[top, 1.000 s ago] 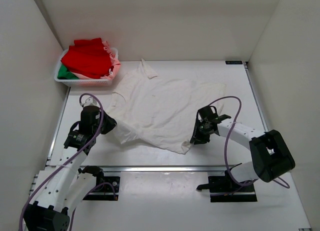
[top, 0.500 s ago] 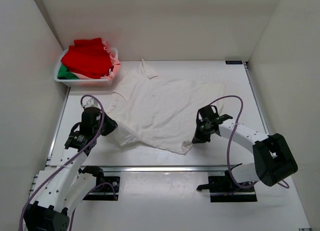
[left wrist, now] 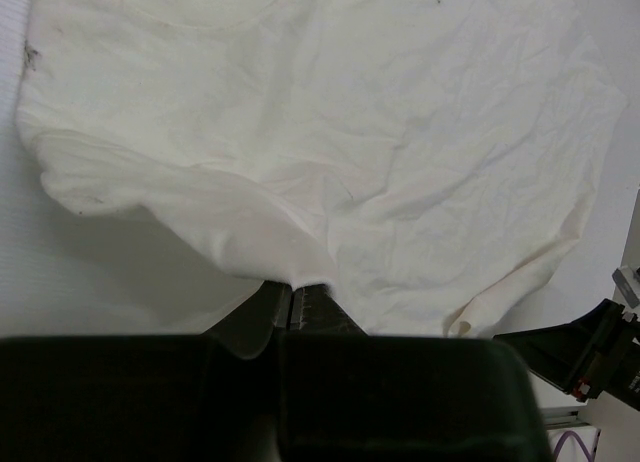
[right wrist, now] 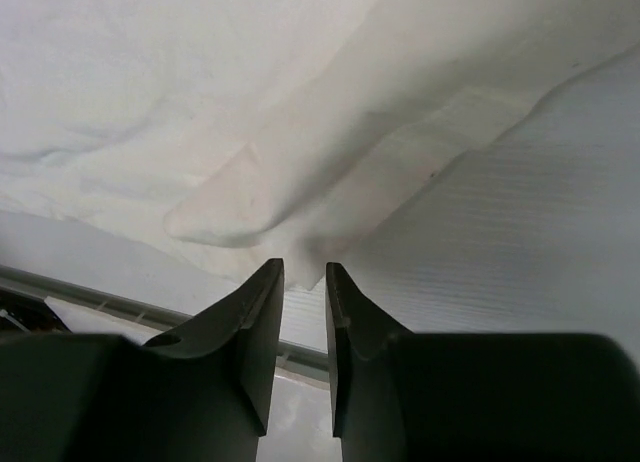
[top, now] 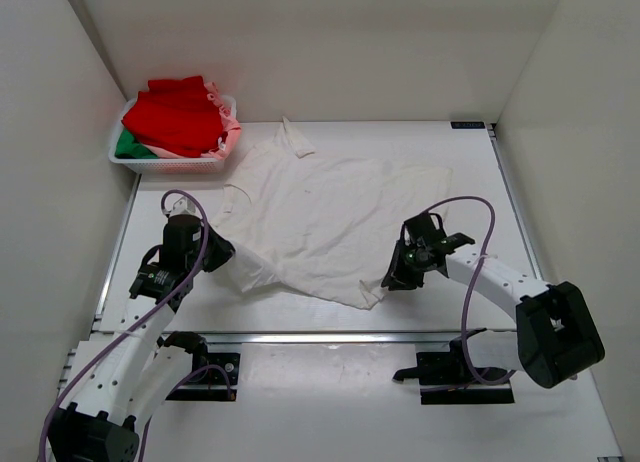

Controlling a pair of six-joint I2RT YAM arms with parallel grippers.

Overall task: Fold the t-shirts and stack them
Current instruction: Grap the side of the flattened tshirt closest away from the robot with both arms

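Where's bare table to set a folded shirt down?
Best: the right strip of table, from the off-white shirt out to the edge, including the far-right corner. Crowded: far left by the basket, and the near hem, where the left gripper and right gripper sit.

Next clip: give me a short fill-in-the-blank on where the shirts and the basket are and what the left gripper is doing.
1. The white mesh basket stands at the far ____ corner of the table.
2. The top shirt in that basket is ____.
3. The left gripper pinches the edge of the ____ t-shirt spread on the table.

Missing words: left; red; off-white.
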